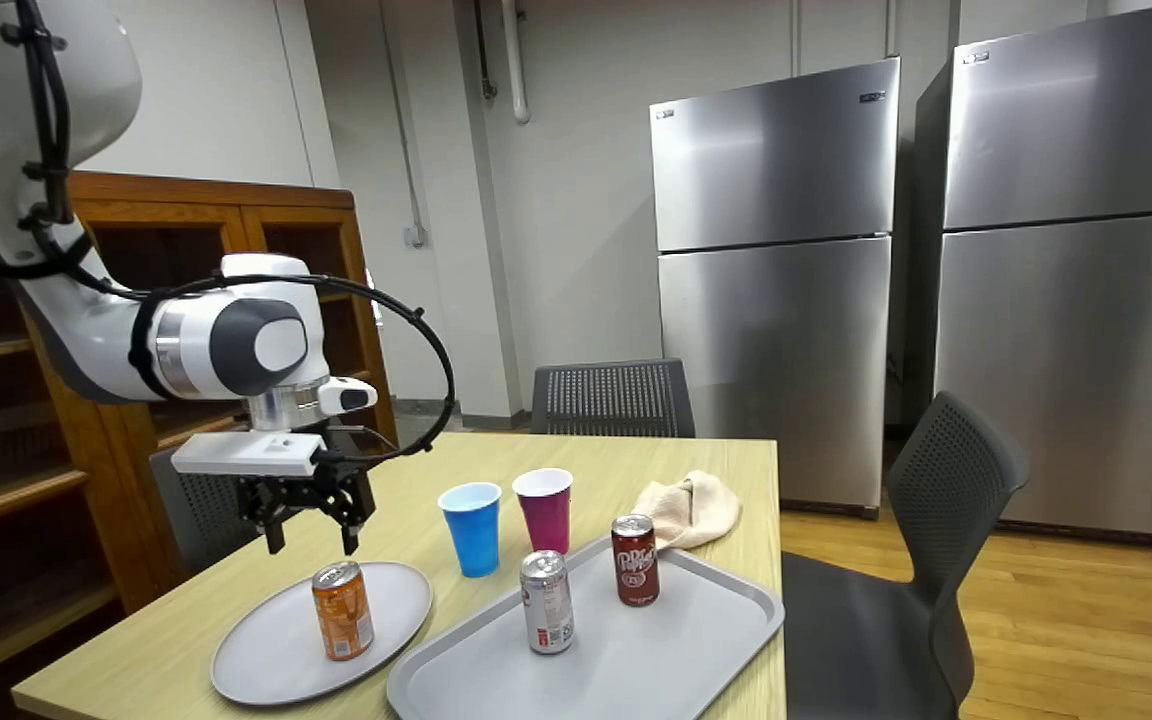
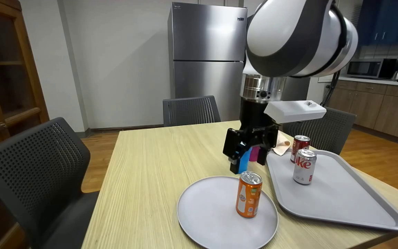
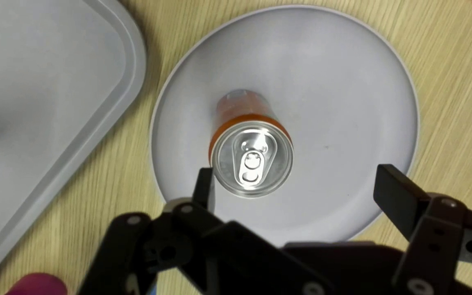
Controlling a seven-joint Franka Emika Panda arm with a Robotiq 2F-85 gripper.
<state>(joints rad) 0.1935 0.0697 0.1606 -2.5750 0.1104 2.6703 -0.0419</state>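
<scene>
My gripper [image 1: 313,546] hangs open above the round grey plate [image 1: 266,645], fingers pointing down and nothing between them. Upright on that plate stands an orange soda can [image 1: 343,615], the thing nearest to the jaws; it shows in both exterior views. Seen from the wrist, the can's silver lid [image 3: 252,159] lies toward the left finger [image 3: 203,186], whose tip overlaps the lid's edge in the picture. The right finger [image 3: 400,200] is well apart from the can, over the plate's rim. In an exterior view the fingertips are a little higher than the can [image 2: 249,197].
A grey tray [image 2: 340,197] beside the plate holds a silver Coke can [image 2: 304,167] and a dark red Dr Pepper can [image 1: 635,560]. A blue cup [image 1: 474,530], a magenta cup [image 1: 544,510] and a crumpled cloth [image 1: 691,510] stand or lie farther back. Chairs surround the table.
</scene>
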